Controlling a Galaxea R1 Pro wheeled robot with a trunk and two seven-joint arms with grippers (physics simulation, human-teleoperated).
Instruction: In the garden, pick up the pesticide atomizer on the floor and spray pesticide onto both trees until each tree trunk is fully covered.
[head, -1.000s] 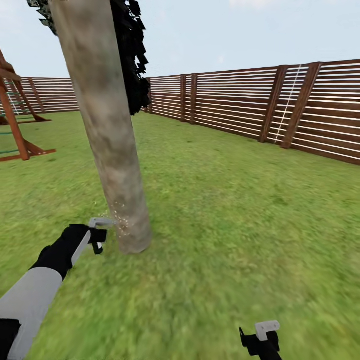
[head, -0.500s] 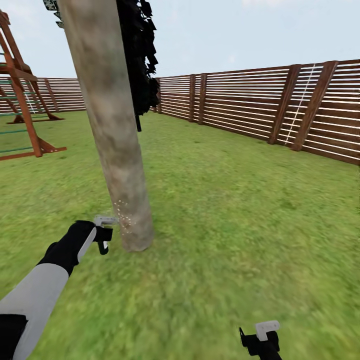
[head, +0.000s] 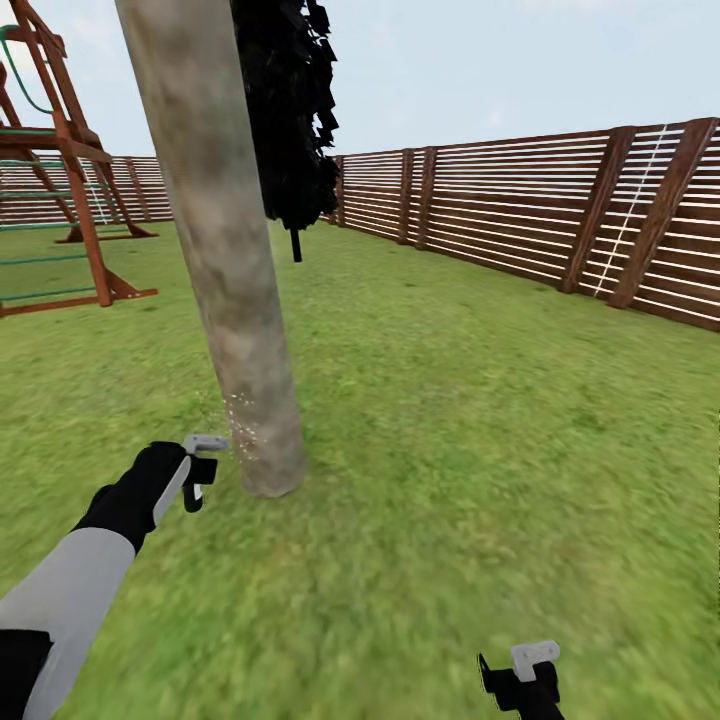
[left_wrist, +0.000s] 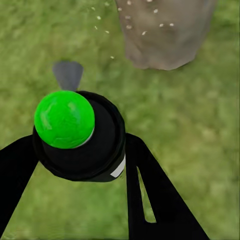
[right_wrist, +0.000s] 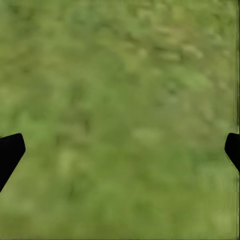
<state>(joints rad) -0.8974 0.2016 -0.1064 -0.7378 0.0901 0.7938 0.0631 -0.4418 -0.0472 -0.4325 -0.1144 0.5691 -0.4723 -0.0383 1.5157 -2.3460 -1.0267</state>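
A thick grey-brown tree trunk (head: 225, 260) rises from the grass (head: 450, 430) left of centre. My left gripper (head: 203, 466) hovers just left of the trunk's base, close to it and not touching. It is shut on the pesticide atomizer (left_wrist: 75, 135), a black body with a round green cap. The atomizer's grey nozzle (left_wrist: 67, 74) points toward the trunk base (left_wrist: 165, 35). Pale spray specks (head: 240, 425) float on the low bark. My right gripper (head: 525, 678) hangs low at the near right, open over bare grass (right_wrist: 120, 100), its fingertips (right_wrist: 10, 152) wide apart.
A brown slat fence (head: 550, 215) runs along the back and right. A wooden play frame (head: 70, 160) stands at the back left. A black cypress (head: 290, 110) stands behind the trunk. Open lawn spreads to the right of the tree.
The head view has swung a little to the left, so fence and play frame slid right. My left gripper stays beside the trunk base with specks still flying. The right arm has not moved.
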